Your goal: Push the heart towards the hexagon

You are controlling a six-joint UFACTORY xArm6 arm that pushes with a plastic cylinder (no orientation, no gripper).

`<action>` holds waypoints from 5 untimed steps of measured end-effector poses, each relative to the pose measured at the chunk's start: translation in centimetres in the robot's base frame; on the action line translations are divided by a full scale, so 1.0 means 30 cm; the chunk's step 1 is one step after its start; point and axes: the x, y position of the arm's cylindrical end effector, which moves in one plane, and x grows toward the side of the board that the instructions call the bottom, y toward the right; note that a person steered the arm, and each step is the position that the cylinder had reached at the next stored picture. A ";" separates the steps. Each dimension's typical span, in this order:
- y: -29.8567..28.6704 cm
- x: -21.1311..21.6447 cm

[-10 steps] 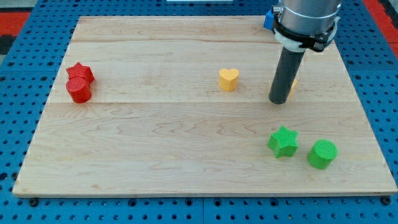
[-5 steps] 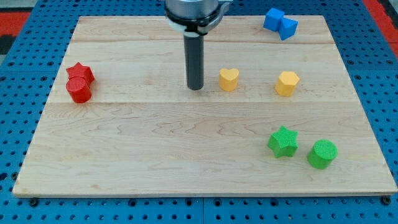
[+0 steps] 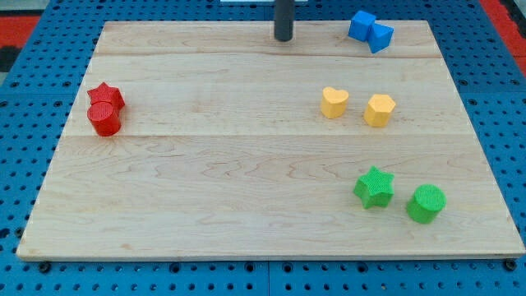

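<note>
The heart [image 3: 334, 103] is seen on the right half of the board [image 3: 205, 189], just left of the hexagon [image 3: 380, 110], with a small gap between them. Both are yellow. My tip [image 3: 283, 38] is up at the far edge of the board, well apart from the heart and off to its left. No jaws are there to be told about, since the arm ends in a plain rod. The push looks almost done, because the heart is already near the hexagon. If the gap is to be closed, my tip would need to be brought down to the left side of the heart and then slid to the right, in line with the hexagon. A soft push is called for, so the hexagon is not knocked away. The heart's two bumps are turned toward the far side and a little to the right, and its point seems to be turned toward the near side and a little left. Its long axis can hardly be told, as it looks about as wide as it is long. Two blue blocks [image 3: 370, 30] are seen at the far right, two red blocks [image 3: 105, 108] at the left, and two green blocks [image 3: 400, 195] at the near right.
</note>
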 end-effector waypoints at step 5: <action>0.600 0.375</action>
